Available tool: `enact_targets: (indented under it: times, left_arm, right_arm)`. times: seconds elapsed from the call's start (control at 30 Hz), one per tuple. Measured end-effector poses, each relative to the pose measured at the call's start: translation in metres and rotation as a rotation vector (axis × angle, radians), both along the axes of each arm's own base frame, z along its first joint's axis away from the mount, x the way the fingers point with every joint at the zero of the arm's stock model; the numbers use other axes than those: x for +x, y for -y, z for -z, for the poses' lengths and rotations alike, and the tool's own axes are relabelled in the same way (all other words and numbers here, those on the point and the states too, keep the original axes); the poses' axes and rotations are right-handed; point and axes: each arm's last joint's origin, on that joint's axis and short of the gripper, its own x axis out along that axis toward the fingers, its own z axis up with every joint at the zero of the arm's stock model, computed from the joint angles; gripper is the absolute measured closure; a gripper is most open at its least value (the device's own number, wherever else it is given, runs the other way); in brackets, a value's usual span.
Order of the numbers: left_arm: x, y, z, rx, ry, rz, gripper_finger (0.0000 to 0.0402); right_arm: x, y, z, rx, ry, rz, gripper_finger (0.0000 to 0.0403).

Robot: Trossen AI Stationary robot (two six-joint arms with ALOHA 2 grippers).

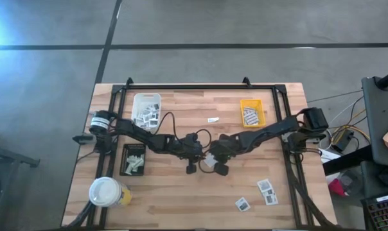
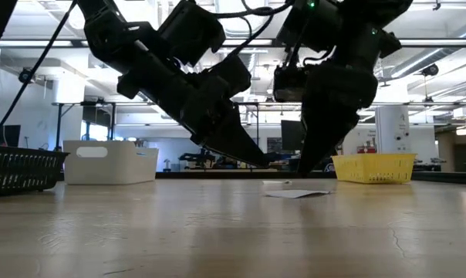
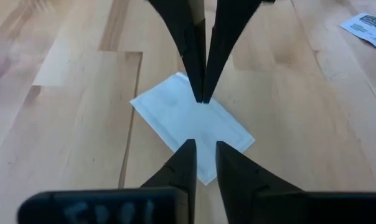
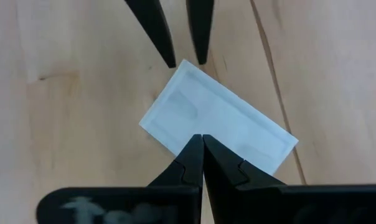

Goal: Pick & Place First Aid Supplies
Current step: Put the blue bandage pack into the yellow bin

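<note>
- Our right hand (image 4: 202, 138) is clenched just above a white packet (image 4: 219, 121); left hand (image 3: 203, 146) sits slightly parted opposite.
- Trays partly filled, five packets (image 1: 264, 191) unsorted on the bench (image 1: 181, 205).

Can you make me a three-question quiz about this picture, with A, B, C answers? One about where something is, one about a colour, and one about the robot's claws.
1. Where does the cup stand?
A) in the middle of the table
B) at the near corner on the left arm's side
C) on the floor

2. What colour is the tray on the right arm's side?
A) yellow
B) red
C) blue

3. How is the right claw at the white packet?
A) wide open
B) shut
C) far above it

Answers:
1 B: the high view shows it at that corner.
2 A: its walls are plainly yellow.
3 B: its tips touch each other just above the packet, while the left claw shows a gap.
</note>
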Motion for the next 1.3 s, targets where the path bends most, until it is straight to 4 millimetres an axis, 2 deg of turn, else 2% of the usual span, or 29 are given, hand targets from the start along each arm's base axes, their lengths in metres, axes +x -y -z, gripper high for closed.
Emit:
enact_targets:
  times: [0.17,0.43,0.57,0.83,1.3]
  left_arm:
    - [0.0,0.0,0.0,0.002,0.001,0.001,0.0395]
    - [0.002,0.001,-0.003,-0.018,0.043,0.024,0.0401]
    - [0.003,0.002,0.004,-0.021,0.028,0.032,0.0401]
    - [0.008,0.002,0.022,-0.04,0.015,0.018,0.0401]
    - [0.004,0.001,0.028,-0.052,-0.059,-0.013,0.0401]
  right_arm:
    - [-0.007,0.001,-0.01,-0.014,-0.016,0.007,0.0394]
    - [-0.026,0.003,-0.026,-0.032,-0.087,0.003,0.0394]
    - [-0.033,0.003,-0.033,-0.046,-0.082,-0.026,0.0394]
    - [-0.036,-0.001,-0.034,-0.053,-0.085,-0.043,0.0394]
    - [-0.04,-0.001,-0.028,-0.059,-0.114,-0.046,0.0394]
